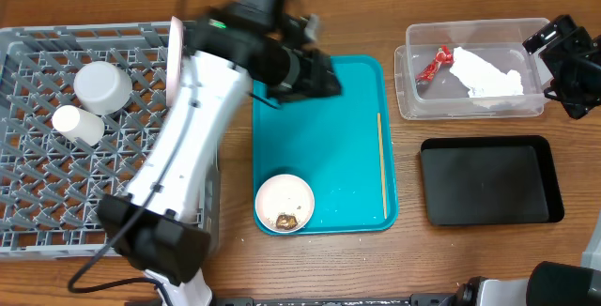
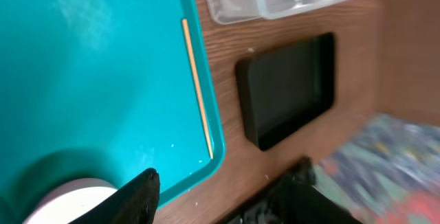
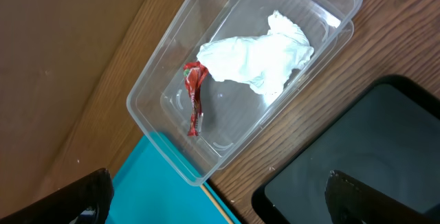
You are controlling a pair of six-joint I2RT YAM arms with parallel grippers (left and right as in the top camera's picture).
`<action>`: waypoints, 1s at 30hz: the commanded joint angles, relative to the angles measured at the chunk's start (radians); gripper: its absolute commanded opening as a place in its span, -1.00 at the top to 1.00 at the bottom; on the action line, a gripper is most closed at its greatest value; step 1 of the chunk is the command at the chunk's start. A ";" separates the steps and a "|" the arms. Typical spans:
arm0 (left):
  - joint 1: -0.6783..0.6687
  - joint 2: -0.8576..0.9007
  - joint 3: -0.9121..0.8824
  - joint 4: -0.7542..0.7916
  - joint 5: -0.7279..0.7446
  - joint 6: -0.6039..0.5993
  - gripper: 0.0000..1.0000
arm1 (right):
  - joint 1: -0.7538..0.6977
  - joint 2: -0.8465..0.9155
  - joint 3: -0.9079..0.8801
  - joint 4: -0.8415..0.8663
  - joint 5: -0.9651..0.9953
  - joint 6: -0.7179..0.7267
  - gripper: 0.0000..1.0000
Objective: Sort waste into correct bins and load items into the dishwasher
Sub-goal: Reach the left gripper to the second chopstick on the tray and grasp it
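Note:
A teal tray [image 1: 329, 128] holds a white bowl [image 1: 285, 201] with a brown food scrap and a thin wooden stick [image 1: 381, 165] along its right edge. My left gripper [image 1: 324, 76] hovers open and empty above the tray's upper left. In the left wrist view its fingers [image 2: 220, 183] are spread, with the bowl [image 2: 69, 207], the stick [image 2: 196, 86] and the tray [image 2: 103, 80] below. My right gripper [image 1: 563, 62] is open and empty [image 3: 216, 196] at the right end of the clear bin [image 1: 470, 26], which holds a red wrapper [image 3: 194, 97] and a white tissue [image 3: 258, 59].
A grey dish rack [image 1: 38, 156] on the left holds two white cups [image 1: 101, 87] [image 1: 77, 125] and a pink plate [image 1: 176, 57] on edge. An empty black bin [image 1: 484, 181] lies below the clear bin, right of the tray; it also shows in the left wrist view [image 2: 289, 86].

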 commanded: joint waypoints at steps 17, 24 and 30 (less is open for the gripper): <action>-0.410 0.162 -0.185 0.286 -0.687 -0.416 -0.06 | -0.003 0.001 0.011 0.006 0.010 0.003 -1.00; -0.420 0.278 -0.185 0.391 -0.661 -0.415 0.06 | -0.003 0.001 0.011 0.006 0.010 0.003 -1.00; -0.426 0.340 -0.185 0.428 -0.666 -0.415 0.09 | -0.003 0.001 0.011 0.006 0.010 0.003 -1.00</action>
